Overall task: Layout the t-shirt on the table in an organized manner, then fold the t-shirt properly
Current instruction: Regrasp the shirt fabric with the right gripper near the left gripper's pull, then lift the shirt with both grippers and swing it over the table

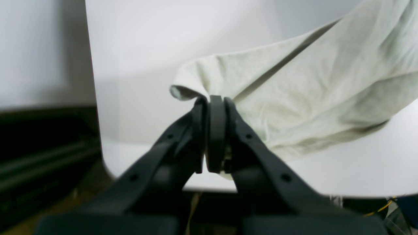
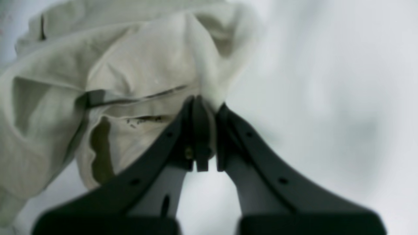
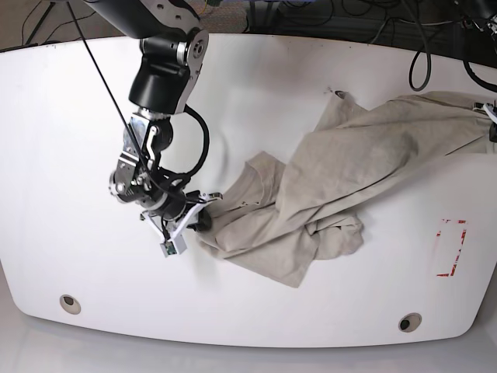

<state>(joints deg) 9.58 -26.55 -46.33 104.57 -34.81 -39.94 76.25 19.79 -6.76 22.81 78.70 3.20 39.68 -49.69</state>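
The t-shirt (image 3: 326, 186) lies crumpled on the bench (image 3: 70, 116), stretching from centre frame to the upper right edge. The right hand (image 3: 203, 221) sits at its lower left end; the left hand (image 3: 492, 124) at its upper right end, at the frame edge.

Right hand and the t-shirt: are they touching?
Touching. The right wrist view shows the right hand shut on a fold of the t-shirt, cloth pinched at its tips.

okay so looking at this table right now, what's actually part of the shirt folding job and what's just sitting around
Part of the job:
- t-shirt, crumpled, stretched between both grippers
- table
- left gripper, shut on the shirt
- right gripper, shut on the shirt

Just there:
- red dashed rectangle mark
- cables beyond the far edge
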